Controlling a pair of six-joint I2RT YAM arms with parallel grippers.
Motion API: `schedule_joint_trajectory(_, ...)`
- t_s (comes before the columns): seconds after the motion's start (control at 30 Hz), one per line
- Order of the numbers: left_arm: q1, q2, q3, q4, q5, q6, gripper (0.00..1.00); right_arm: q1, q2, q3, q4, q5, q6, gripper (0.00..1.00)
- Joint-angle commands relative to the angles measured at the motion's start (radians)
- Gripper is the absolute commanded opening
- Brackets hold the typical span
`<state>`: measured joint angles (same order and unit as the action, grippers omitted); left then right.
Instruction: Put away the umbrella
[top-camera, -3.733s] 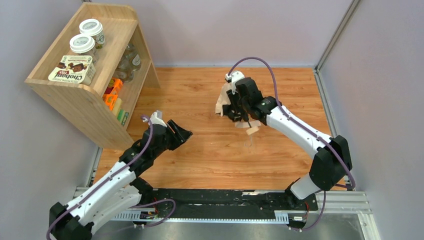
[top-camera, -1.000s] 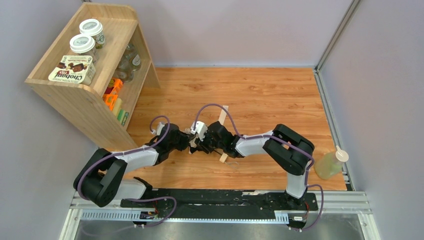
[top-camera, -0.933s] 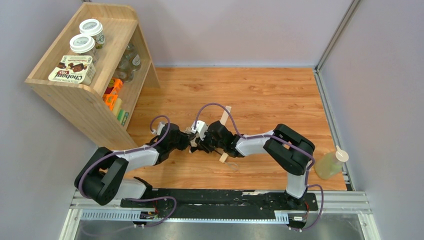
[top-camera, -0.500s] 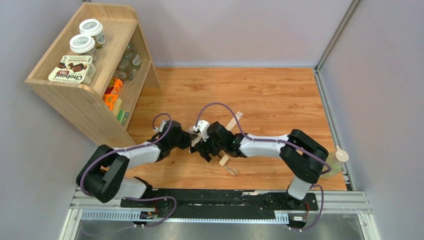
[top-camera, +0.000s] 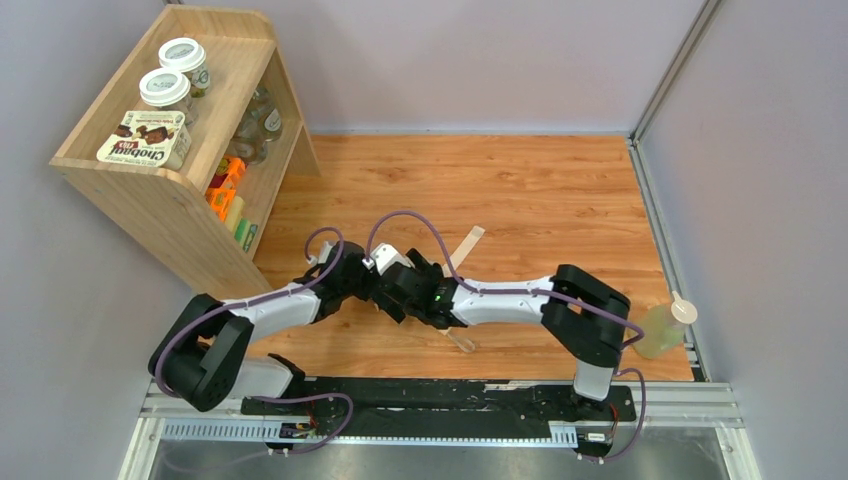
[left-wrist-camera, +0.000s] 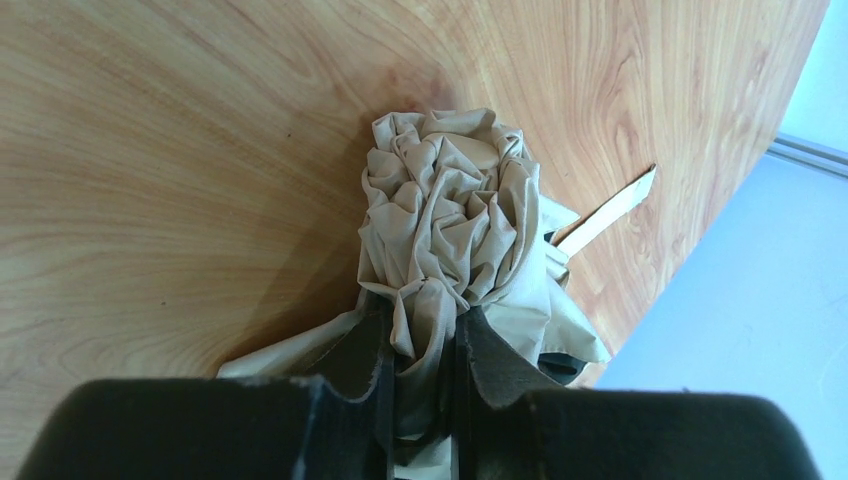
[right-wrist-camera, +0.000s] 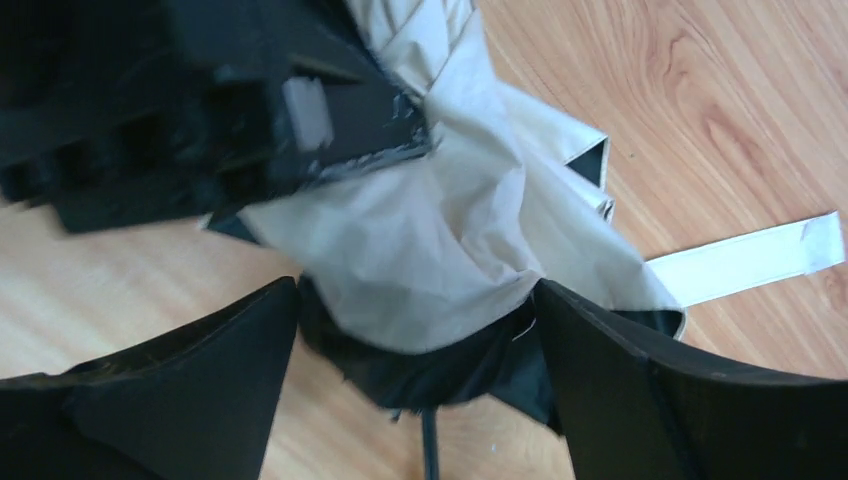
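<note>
The umbrella (left-wrist-camera: 445, 205) lies on the wooden table as a crumpled peach-beige bundle. My left gripper (left-wrist-camera: 420, 365) is shut on a pinch of its fabric. In the right wrist view the canopy (right-wrist-camera: 440, 250) and its dark underside fill the gap between the wide-apart fingers of my open right gripper (right-wrist-camera: 425, 385), with the thin black shaft (right-wrist-camera: 430, 450) below. From above, both grippers meet at the table's middle, left gripper (top-camera: 362, 283) against right gripper (top-camera: 390, 295), hiding most of the umbrella. Its closing strap (top-camera: 470, 240) and wrist cord (top-camera: 463, 341) stick out.
A wooden shelf (top-camera: 150, 190) stands at the back left with jars (top-camera: 165, 88) and a snack box (top-camera: 145, 138) on top and more items inside. A yellow spray bottle (top-camera: 662, 328) stands at the table's right edge. Walls close in the left, back and right sides.
My right gripper has opened wide and pushed left along the umbrella toward my left gripper. The cream handle is now mostly hidden under the right arm. The left gripper keeps its pinch on the fabric.
</note>
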<state>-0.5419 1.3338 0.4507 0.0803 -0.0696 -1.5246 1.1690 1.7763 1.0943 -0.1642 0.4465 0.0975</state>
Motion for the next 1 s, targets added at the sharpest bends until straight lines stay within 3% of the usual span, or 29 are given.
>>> schedule_joint_trajectory(0.0,-0.016,0.007,-0.060,-0.312,-0.027,0.040,0.00,-0.002,0.113,0.078,0.081,0.100,-0.061,0.87)
schedule_joint_trajectory(0.1,-0.016,-0.015,-0.050,-0.332,-0.029,0.043,0.00,-0.003,0.158,0.078,0.130,0.100,-0.058,0.78)
schedule_joint_trajectory(0.17,-0.021,-0.025,-0.047,-0.336,-0.029,0.037,0.00,-0.003,0.189,0.087,0.149,0.115,-0.042,0.64)
schedule_joint_trajectory(0.3,-0.030,-0.025,-0.047,-0.339,-0.027,0.023,0.00,-0.008,0.178,0.037,0.143,0.078,0.040,0.00)
schedule_joint_trajectory(0.43,-0.030,-0.068,-0.069,-0.317,-0.042,0.024,0.00,-0.051,0.059,-0.288,0.355,-0.199,0.151,0.00)
schedule_joint_trajectory(0.5,-0.030,-0.097,-0.070,-0.289,-0.055,0.044,0.06,-0.087,0.049,-0.399,0.469,-0.372,0.186,0.00)
schedule_joint_trajectory(0.53,-0.030,-0.119,-0.066,-0.286,-0.058,0.055,0.24,-0.103,0.054,-0.448,0.536,-0.467,0.198,0.00)
schedule_joint_trajectory(0.57,-0.030,-0.134,-0.054,-0.292,-0.067,0.072,0.33,-0.124,0.067,-0.477,0.586,-0.582,0.220,0.00)
schedule_joint_trajectory(0.6,-0.030,-0.160,-0.049,-0.303,-0.070,0.079,0.49,-0.150,0.087,-0.511,0.651,-0.632,0.232,0.00)
schedule_joint_trajectory(0.63,-0.029,-0.174,-0.041,-0.310,-0.078,0.098,0.54,-0.178,0.110,-0.536,0.708,-0.722,0.260,0.00)
schedule_joint_trajectory(0.67,-0.027,-0.211,-0.037,-0.324,-0.082,0.106,0.71,-0.210,0.139,-0.554,0.776,-0.805,0.287,0.00)
schedule_joint_trajectory(0.7,-0.024,-0.229,-0.032,-0.327,-0.085,0.128,0.75,-0.235,0.170,-0.563,0.828,-0.886,0.326,0.00)
schedule_joint_trajectory(0.77,-0.015,-0.291,-0.020,-0.355,-0.090,0.148,0.76,-0.296,0.237,-0.551,0.877,-1.014,0.369,0.00)
schedule_joint_trajectory(0.97,0.016,-0.429,-0.032,-0.373,-0.033,0.167,0.76,-0.436,0.360,-0.490,0.864,-1.198,0.484,0.00)
